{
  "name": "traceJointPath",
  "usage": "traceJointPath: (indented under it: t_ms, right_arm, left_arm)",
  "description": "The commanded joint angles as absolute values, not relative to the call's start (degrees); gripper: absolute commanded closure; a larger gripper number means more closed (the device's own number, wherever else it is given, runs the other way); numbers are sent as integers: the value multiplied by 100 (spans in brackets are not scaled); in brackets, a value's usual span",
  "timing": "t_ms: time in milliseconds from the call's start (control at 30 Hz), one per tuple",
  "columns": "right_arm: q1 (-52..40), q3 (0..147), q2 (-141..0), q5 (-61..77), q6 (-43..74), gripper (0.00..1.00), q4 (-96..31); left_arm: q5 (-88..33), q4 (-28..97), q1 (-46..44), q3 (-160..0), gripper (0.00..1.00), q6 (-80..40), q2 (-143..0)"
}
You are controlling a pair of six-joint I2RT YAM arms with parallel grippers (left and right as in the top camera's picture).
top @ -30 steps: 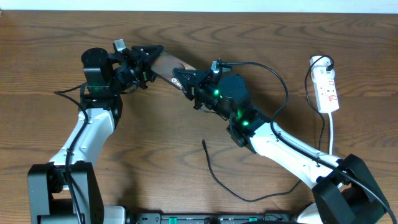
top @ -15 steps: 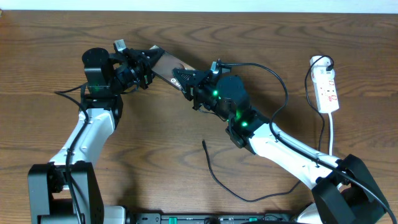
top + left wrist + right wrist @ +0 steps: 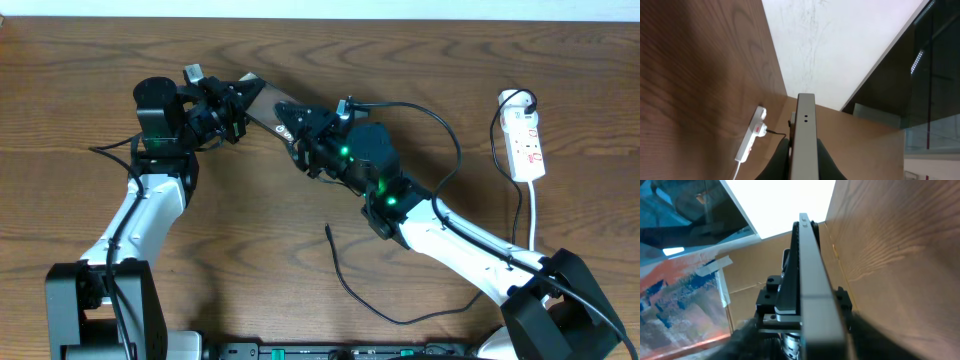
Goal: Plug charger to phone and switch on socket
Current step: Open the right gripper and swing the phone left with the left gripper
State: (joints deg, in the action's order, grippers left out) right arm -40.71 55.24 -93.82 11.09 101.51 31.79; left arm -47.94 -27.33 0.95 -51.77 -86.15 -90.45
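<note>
While the charger (image 3: 345, 280) lies loose at lower centre, overhead: phone (image 3: 262, 98) upper centre, socket (image 3: 525, 145) far right, plugging and switching apparently both left | left wrist: left jaws pinching phone | right wrist: right jaws flank phone, grip unclear.

The left arm (image 3: 140, 215) is raised from its base at the lower left and bent at the elbow, so that its wrist is turned to the right. The left gripper (image 3: 245, 92) is closed on one end of the phone (image 3: 266, 100), which is seen edge-on between its fingers in the left wrist view. The right arm (image 3: 460, 245) is stretched from the lower right towards the upper left, and 2 green lights are lit on it. The right gripper (image 3: 288, 118) is placed at the phone's other end, its jaws parted wider than the phone's edge.
</note>
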Motion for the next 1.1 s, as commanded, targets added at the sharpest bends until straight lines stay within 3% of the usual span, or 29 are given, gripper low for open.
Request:
traceJointPath:
  t_ms: [0,33,267,500,833,967,1067]
  right_arm:
    - [-4130,5618,-9367,1140,10110,8,3197]
    - [-4130,5618,-9367,1118,10110,1,3194]
    - [-4018,5618,-9367,1116,9856,1,3194]
    - [-3603,5618,-9367,1675,9310,1,3199]
    - [-2941,5621,-9367,3037,6705,1,3177]
    - [-2628,5874,-9367,3754,6136,1,2536]
    - [-2528,6519,-9367,4005,5096,1,902]
  left_arm:
    - [-4790,-2801,78,-5148,93,-8608,-9035]
    - [-4792,-2801,78,-5148,93,-8608,-9035]
    - [-4969,-2799,419,-5148,92,-8460,-9035]
    - [-6158,-2799,1594,-5148,93,-7972,-9035]
    - [-7913,-2801,2663,-5148,93,-6230,-9035]
    - [-8084,-2803,2683,-5151,93,-5673,-9035]
    - [-8086,-2821,2683,-5151,93,-5448,-9035]
